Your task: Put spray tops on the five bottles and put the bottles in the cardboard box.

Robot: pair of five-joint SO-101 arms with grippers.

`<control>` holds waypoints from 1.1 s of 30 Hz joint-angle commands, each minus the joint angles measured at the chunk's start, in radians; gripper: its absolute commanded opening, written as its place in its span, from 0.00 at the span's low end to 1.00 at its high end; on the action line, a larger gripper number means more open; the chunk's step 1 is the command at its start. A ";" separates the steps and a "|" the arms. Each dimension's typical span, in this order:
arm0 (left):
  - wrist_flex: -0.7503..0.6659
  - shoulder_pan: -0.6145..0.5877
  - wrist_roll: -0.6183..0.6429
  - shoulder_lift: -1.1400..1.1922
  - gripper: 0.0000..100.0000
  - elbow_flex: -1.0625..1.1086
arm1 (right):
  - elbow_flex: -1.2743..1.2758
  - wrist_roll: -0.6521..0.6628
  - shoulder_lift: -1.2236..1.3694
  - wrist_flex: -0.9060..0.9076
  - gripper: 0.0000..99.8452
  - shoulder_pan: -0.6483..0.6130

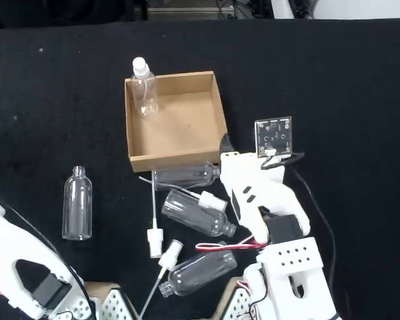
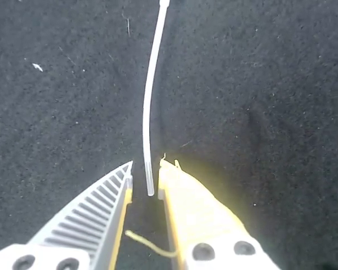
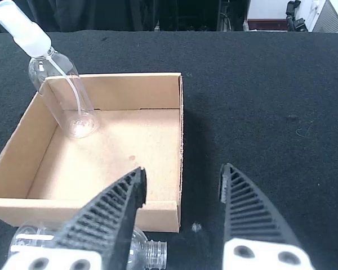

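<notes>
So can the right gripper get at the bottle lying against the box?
Probably yes. The right gripper is open, close over the neck of the bottle, with nothing between them. The box wall alongside may crowd one finger.

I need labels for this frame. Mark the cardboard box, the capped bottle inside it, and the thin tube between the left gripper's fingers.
cardboard box [image 1: 183,127], high view, bare floor of the box.
capped bottle [image 3: 62,95], right wrist view, its clear body.
thin tube [image 2: 147,107], left wrist view, about halfway along it.
</notes>
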 commanded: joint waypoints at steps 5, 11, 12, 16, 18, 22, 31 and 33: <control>-0.020 0.028 0.002 -0.068 0.06 -0.053 | -0.013 0.002 -0.025 -0.023 0.20 -0.018; -0.040 0.028 0.009 -0.034 0.04 -0.053 | -0.013 0.002 -0.025 -0.023 0.20 -0.018; -0.044 0.027 0.009 -0.021 0.02 -0.062 | -0.013 0.002 -0.025 -0.023 0.20 -0.018; -0.048 0.024 0.011 -0.003 0.03 -0.064 | -0.013 0.002 -0.025 -0.023 0.20 -0.018; -0.048 0.024 0.011 -0.003 0.03 -0.064 | -0.013 0.002 -0.025 -0.023 0.20 -0.018; -0.041 0.027 0.011 -0.003 0.03 -0.064 | -0.013 0.002 -0.025 -0.023 0.20 -0.018; 0.172 0.062 0.060 -0.002 0.03 -0.157 | -0.013 0.002 -0.024 -0.023 0.20 -0.020; 0.206 0.077 0.066 -0.003 0.03 -0.159 | -0.013 0.002 -0.024 -0.023 0.20 -0.020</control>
